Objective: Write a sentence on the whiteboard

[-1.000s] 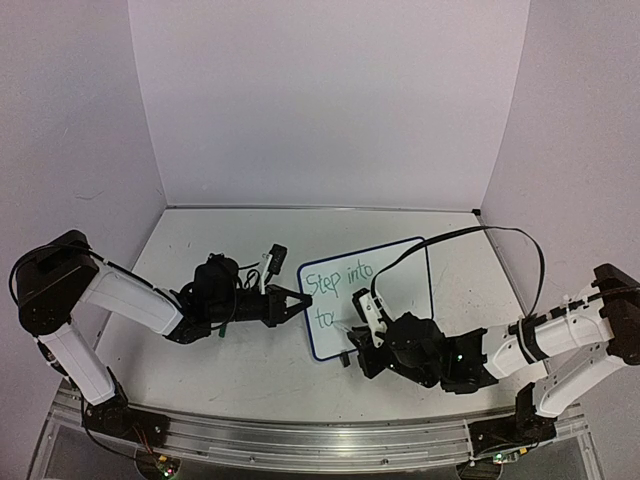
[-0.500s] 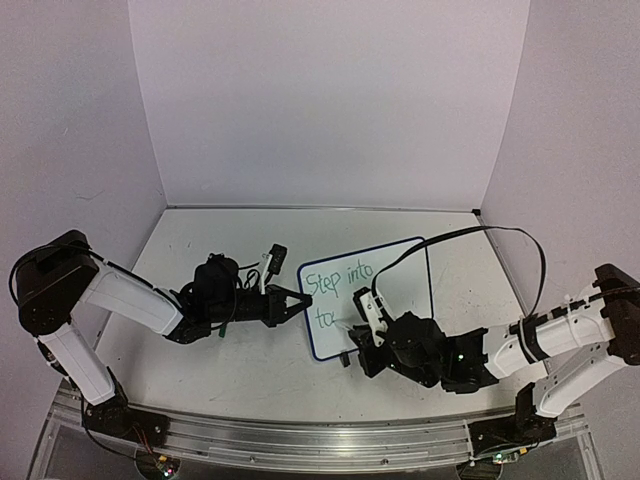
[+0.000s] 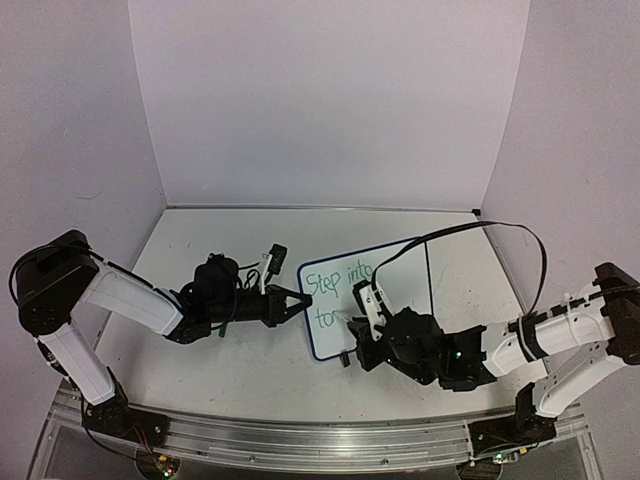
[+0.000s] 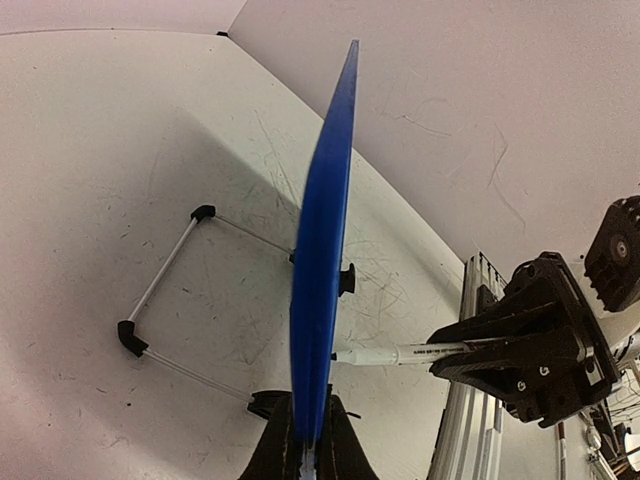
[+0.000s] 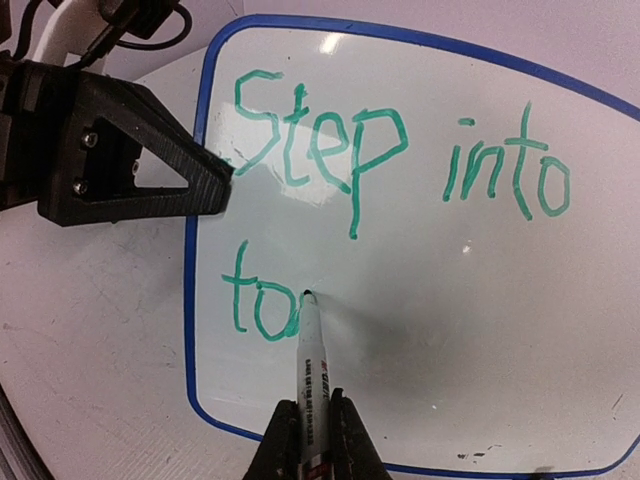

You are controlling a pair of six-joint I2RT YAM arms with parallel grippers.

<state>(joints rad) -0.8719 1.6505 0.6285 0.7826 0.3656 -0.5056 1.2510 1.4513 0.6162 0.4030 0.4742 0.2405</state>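
The whiteboard (image 3: 390, 275) stands propped at mid-table, white with a blue rim; the left wrist view shows it edge-on (image 4: 322, 290). The sentence (image 5: 390, 160) is green lettering: "Step into" on top, "to" plus a fresh stroke (image 5: 262, 300) below. My left gripper (image 3: 300, 301) is shut on the board's left edge (image 4: 308, 440). My right gripper (image 5: 312, 430) is shut on a white marker (image 5: 310, 370), whose tip touches the board just right of the "o". The marker also shows in the left wrist view (image 4: 400, 353).
The board's wire stand with black feet (image 4: 165, 300) rests on the scuffed tabletop behind it. White walls enclose the back and sides. The aluminium rail (image 3: 300, 435) runs along the near edge. A cable (image 3: 470, 235) arcs over the board.
The right gripper and marker have shifted slightly up and left along the second line, and the lettering after "t" has grown. The left arm holds still.
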